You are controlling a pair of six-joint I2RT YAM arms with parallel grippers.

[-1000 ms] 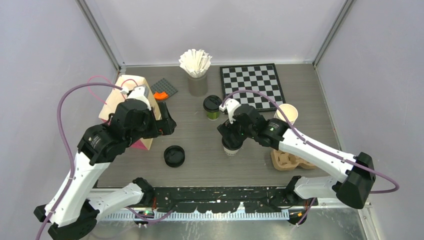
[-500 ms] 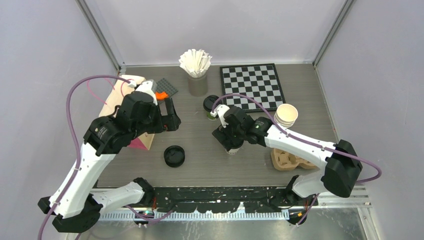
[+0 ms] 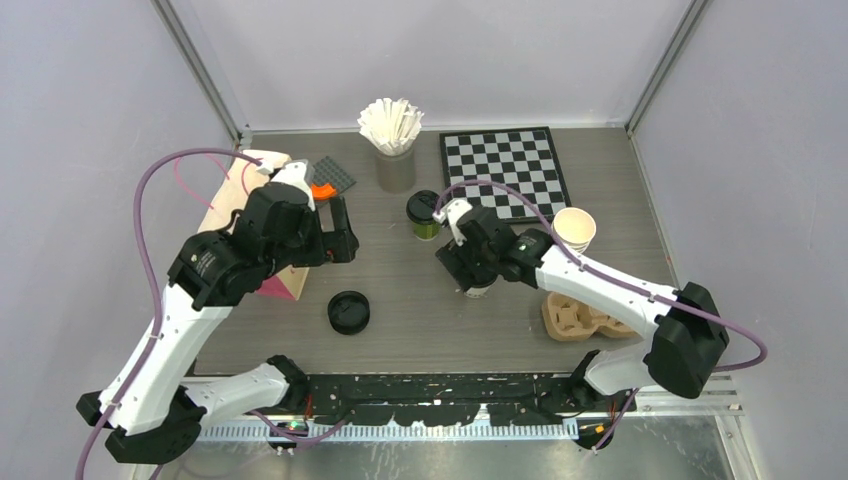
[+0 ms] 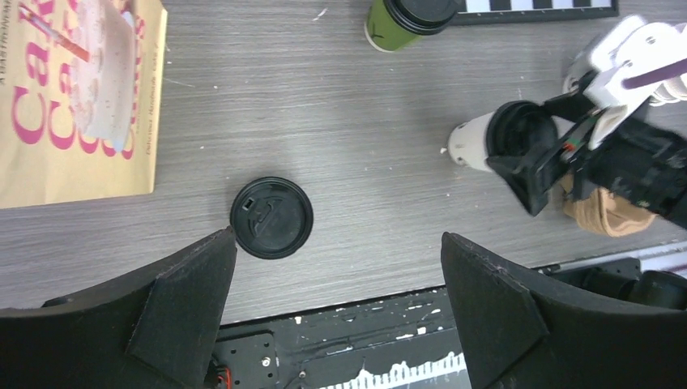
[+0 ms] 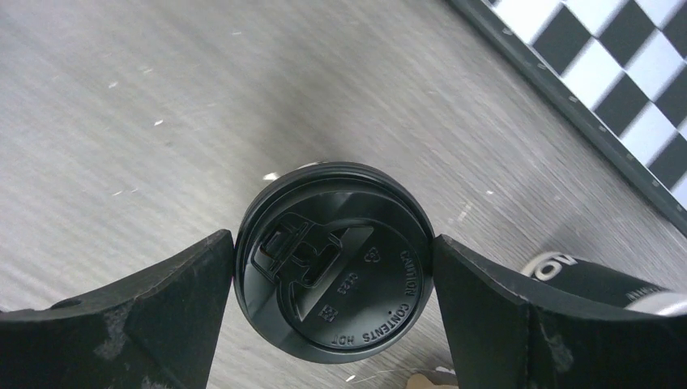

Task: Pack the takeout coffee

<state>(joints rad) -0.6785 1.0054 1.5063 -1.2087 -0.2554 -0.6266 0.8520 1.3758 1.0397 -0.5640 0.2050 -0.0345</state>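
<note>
loose lid (image 4: 271, 218): black plastic, flat on the worktop (image 3: 400, 270) near the front edge, on no cup; raised marks on it too small to read
pulp carrier (image 3: 575, 318): brown, front right, partly under the right arm
right gripper (image 5: 334, 243): jaws wide, one on each side of a cup's lid, right at its rim; can't tell if they press on it
white-walled cup (image 4: 470, 146): between the right jaws, mid worktop, capped, so contents hidden
cup lid (image 5: 332, 275): black, embossed "CAUTION CONTENTS HOT" along the edge, sip flap at centre
left gripper (image 4: 339, 243): jaws wide, holding nothing, above the worktop left of centre
green coffee cup (image 3: 425, 215): the takeout coffee, upright on the worktop just beyond the right gripper, near the chessboard's corner; black lid on, no print readable
paper bag (image 4: 73, 97): cream, far left, big pink letters starting "Ca", the rest cut off; small print unreadable; inside not visible
cup stack (image 3: 573, 228): nested cream paper cups, mouth up, right of the chessboard (image 3: 505, 170)
holder cup (image 3: 392, 165): at the back, stuffed with a fan of white folded paper
</note>
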